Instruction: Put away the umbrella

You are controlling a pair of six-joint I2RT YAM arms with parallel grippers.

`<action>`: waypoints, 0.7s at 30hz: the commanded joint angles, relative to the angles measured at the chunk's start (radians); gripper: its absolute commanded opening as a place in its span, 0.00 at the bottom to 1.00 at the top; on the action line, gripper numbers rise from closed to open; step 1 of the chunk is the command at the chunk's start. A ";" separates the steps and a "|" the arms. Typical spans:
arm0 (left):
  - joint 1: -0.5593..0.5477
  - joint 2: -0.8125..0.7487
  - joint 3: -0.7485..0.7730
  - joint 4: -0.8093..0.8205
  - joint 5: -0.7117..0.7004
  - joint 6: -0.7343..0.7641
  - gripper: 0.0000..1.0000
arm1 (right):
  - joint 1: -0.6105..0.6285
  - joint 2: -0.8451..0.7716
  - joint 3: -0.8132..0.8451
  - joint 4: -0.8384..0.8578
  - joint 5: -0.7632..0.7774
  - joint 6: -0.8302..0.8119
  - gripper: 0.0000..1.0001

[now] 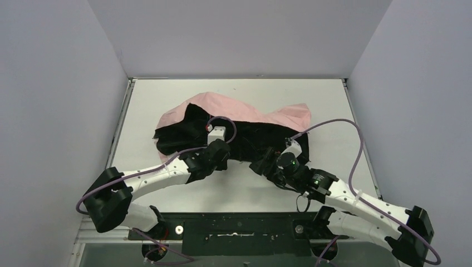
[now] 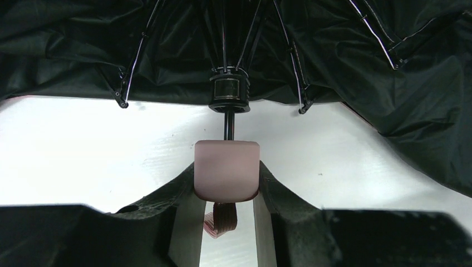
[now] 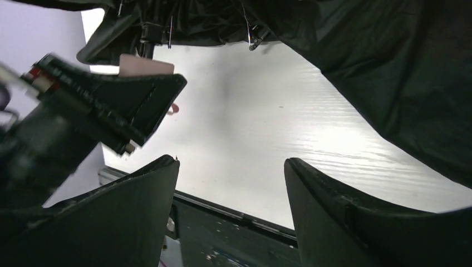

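Handle [image 2: 227, 169] of umbrella [image 1: 234, 108] sits clamped in left tool [image 1: 216, 143], canopy [image 2: 334, 50] spread beyond.

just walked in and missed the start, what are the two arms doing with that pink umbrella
The two arms are putting away an umbrella that lies on the table with its canopy spread, pink outside and black inside. The left gripper is clamped on the small pink handle. The right gripper is open and empty, close to the canopy's edge.
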 commanded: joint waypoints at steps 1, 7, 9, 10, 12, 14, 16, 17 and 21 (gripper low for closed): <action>0.033 0.055 0.018 0.097 0.035 -0.005 0.02 | 0.027 -0.158 -0.031 -0.107 0.118 -0.160 0.71; 0.051 0.079 0.001 0.114 0.087 0.004 0.48 | 0.039 -0.338 0.024 -0.296 0.209 -0.292 0.71; 0.048 0.042 -0.023 0.101 0.111 0.008 0.58 | 0.039 -0.358 0.071 -0.347 0.231 -0.340 0.71; 0.046 0.016 -0.040 0.091 0.123 0.008 0.66 | 0.038 -0.357 0.101 -0.370 0.236 -0.366 0.71; 0.035 -0.048 -0.076 0.064 0.156 0.009 0.73 | 0.038 -0.339 0.162 -0.401 0.237 -0.421 0.71; 0.009 -0.125 -0.094 0.021 0.176 0.020 0.76 | 0.039 -0.304 0.233 -0.425 0.230 -0.479 0.71; -0.053 -0.199 -0.087 -0.042 0.167 0.040 0.78 | 0.038 -0.260 0.310 -0.433 0.218 -0.544 0.71; -0.086 -0.233 -0.073 -0.080 0.150 0.056 0.78 | 0.038 -0.231 0.358 -0.440 0.214 -0.570 0.71; -0.195 -0.323 0.036 -0.213 0.116 0.129 0.78 | 0.033 -0.094 0.558 -0.486 0.229 -0.677 0.73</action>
